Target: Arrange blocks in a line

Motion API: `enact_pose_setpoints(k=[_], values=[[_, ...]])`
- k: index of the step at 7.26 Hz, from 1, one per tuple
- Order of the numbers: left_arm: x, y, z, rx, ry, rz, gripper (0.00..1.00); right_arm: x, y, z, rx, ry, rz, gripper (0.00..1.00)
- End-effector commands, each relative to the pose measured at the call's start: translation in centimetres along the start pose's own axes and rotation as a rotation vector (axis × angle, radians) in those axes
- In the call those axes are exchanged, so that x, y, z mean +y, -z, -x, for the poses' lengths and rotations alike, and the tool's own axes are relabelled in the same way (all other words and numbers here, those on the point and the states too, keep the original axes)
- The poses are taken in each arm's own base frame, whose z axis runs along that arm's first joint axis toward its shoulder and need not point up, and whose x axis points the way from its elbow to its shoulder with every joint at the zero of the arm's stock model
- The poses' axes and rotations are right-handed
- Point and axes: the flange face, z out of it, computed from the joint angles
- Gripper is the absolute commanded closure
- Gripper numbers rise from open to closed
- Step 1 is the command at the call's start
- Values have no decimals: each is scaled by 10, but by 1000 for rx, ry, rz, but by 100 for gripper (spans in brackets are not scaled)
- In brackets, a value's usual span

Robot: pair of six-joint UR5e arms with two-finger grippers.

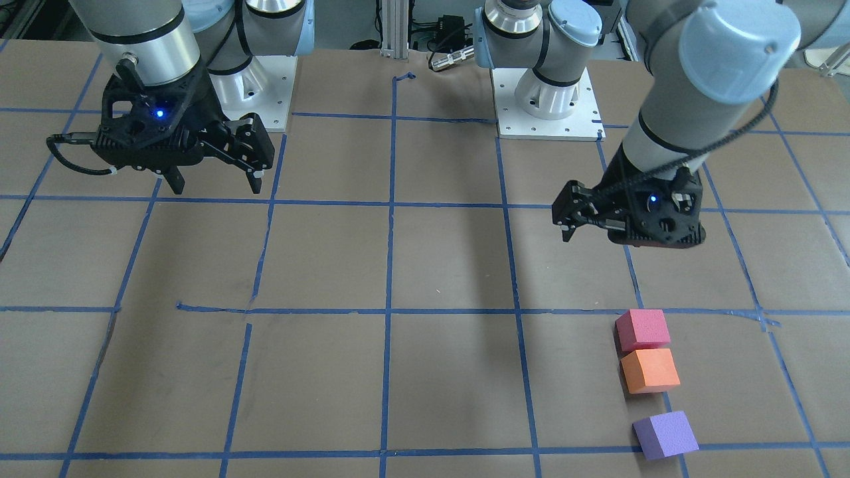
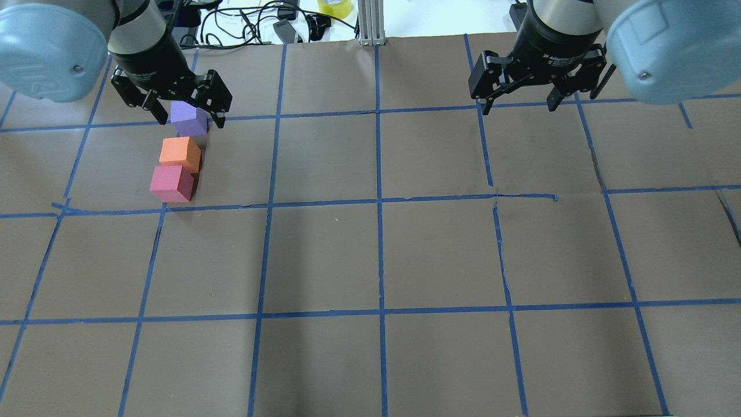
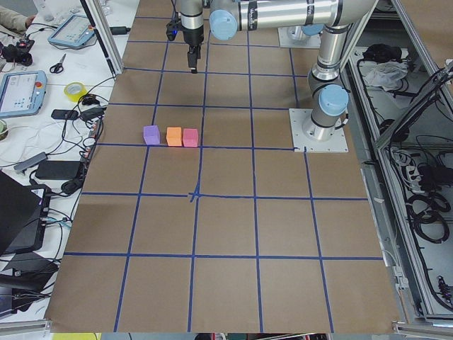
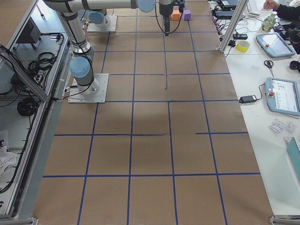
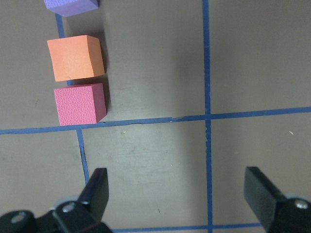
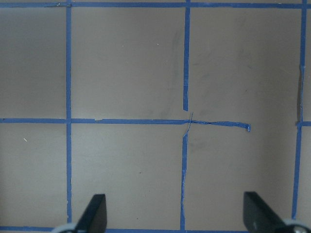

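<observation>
Three foam cubes stand in a near-straight row on the brown table: pinkish-red block (image 1: 642,329), orange block (image 1: 649,370) touching it, purple block (image 1: 665,434) a small gap further on. In the overhead view they are purple (image 2: 188,120), orange (image 2: 180,152) and pinkish-red (image 2: 171,183). My left gripper (image 1: 568,229) hangs open and empty above the table, on the robot's side of the row. Its wrist view shows the pinkish-red (image 5: 80,103) and orange (image 5: 75,57) blocks at the upper left, away from the gripper (image 5: 180,194). My right gripper (image 1: 214,184) is open and empty, raised over the other half.
Blue tape lines (image 2: 379,200) grid the table. The arms' white mounting plates (image 1: 548,123) sit at the robot's edge. Cables and a yellow tape roll (image 2: 334,7) lie beyond the far edge. Tablets and tools lie on a side bench (image 3: 21,88).
</observation>
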Motion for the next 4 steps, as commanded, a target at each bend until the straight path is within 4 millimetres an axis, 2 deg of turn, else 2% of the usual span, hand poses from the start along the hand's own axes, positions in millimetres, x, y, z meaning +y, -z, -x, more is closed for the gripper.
enact_pose_setpoints(k=[1,2,4], values=[[44,43,-32,1,11,-13,0,0,0,0,0,-2,4,0],[64,58,-38,4,18,-7,0,0,0,0,0,-2,2,0],[73,69,-38,1,21,-28,0,0,-1,0,-1,-4,4,0]])
